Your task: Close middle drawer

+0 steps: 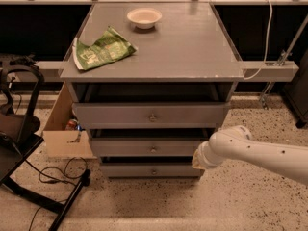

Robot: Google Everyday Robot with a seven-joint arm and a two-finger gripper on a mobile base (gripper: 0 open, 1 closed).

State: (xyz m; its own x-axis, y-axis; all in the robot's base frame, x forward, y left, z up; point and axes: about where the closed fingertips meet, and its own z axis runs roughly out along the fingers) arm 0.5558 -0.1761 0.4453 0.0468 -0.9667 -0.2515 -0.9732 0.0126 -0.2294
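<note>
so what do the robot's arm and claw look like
The arm is a rounded off-white tube dotted with small dark specks, with a bulbous ringed wrist. The claw, by the right end of the middle drawer, looks tan. No cables on it show.

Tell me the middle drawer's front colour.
Grey: the middle drawer, camera view; gripper by its right end.

Single view only, so no overlap with another camera. The camera sat high in front of the grey cabinet (192, 57) and looked forward and down at it from medium-close range. The cabinet top filled the upper half and the three drawer fronts faced the lens, with the middle drawer (125, 147) just below frame centre. Speckled floor (159, 201) ran along the bottom. A black chair (14, 124) was cut off at the left edge. The arm entered from the right edge, and the gripper (198, 159) was at the right end of the middle drawer front.
</note>
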